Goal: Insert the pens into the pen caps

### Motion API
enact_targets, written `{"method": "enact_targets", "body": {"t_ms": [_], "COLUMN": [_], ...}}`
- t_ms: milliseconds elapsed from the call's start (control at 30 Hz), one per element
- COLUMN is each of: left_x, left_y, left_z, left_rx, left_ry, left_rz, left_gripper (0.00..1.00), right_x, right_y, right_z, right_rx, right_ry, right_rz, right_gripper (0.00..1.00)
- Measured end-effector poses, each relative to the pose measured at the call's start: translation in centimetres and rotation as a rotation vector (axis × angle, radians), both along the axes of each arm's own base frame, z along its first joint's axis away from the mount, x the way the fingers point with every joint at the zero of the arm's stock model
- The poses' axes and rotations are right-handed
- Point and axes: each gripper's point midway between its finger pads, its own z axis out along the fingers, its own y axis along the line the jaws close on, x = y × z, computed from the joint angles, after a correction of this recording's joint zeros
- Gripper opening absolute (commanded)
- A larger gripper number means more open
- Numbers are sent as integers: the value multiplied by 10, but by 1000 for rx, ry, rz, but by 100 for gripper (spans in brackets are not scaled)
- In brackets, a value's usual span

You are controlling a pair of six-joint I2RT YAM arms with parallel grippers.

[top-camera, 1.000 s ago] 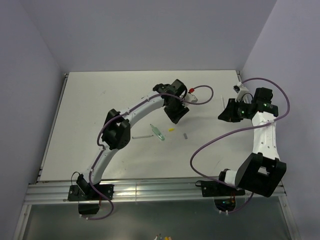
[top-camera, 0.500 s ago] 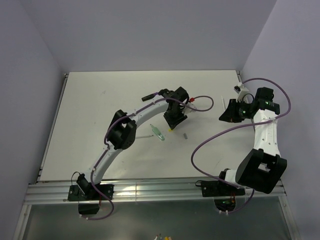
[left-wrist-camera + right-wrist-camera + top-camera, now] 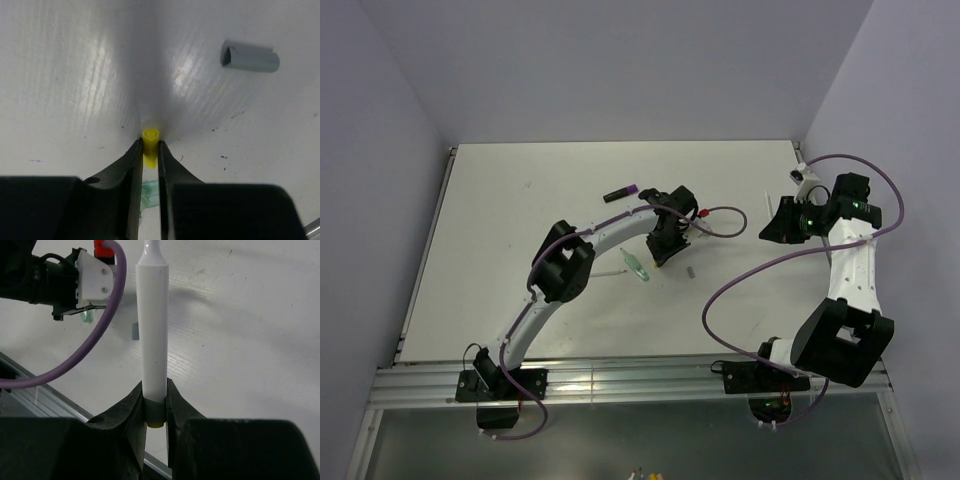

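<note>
Left gripper: fingers drawn in tight, one on each side of the yellow cap, both touching it; it sits low over the middle of the table
Yellow cap: pinched between the left fingertips, its round end poking out just past them, down at the table surface; whether it is lifted clear cannot be told
Right gripper: closed on the white pen, raised over the right side of the table, well apart from the left gripper
White pen: juts straight out from the right fingers; it is clamped at a grey section near its end, with a bit of yellow showing at the very end
Grey cap: lies on its side on the table, apart from the left fingers; in the top view it is just to the right of the left gripper
Green pen: lies flat on the table just left of the left gripper; in the left wrist view a sliver of it shows between the fingers, behind the yellow cap
Black pen: lies on the table beyond the left arm, purple tip pointing right, apart from the other pens and caps
Purple cable: runs from the red fitting on the left wrist and curves down across the right wrist view
</note>
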Motion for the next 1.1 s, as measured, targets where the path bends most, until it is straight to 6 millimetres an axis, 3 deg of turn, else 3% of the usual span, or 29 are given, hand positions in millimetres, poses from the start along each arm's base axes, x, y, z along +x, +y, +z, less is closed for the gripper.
{"method": "enact_targets", "body": {"t_ms": [233,367,467,667,967,1033,1100], "left_x": [-17,-24,-23,-19,-17,-14,-6], "left_y": [14,14,14,15,14,12,13], "left_z": [-2,-3,-4,-4,5,14,38], "left_rx": [60,90,109,127,67,8,-77], "left_ry": [19,22,20,9,21,32,28], "left_rz": [-57,-85,-92,-85,-18,30,98], "left_gripper": [35,38,33,0,0,0,0], "right_x": [1,1,1,3,19,25,31], "right_y": [1,1,1,2,14,25,35], "right_z": [4,4,5,10,47,58,70], "right_rx": [6,9,8,10,42,60,79], "right_ry": [-11,-12,-13,-24,-97,-115,-138], "right_rz": [5,7,7,9,40,66,86], "right_gripper": [0,0,0,0,0,0,0]}}
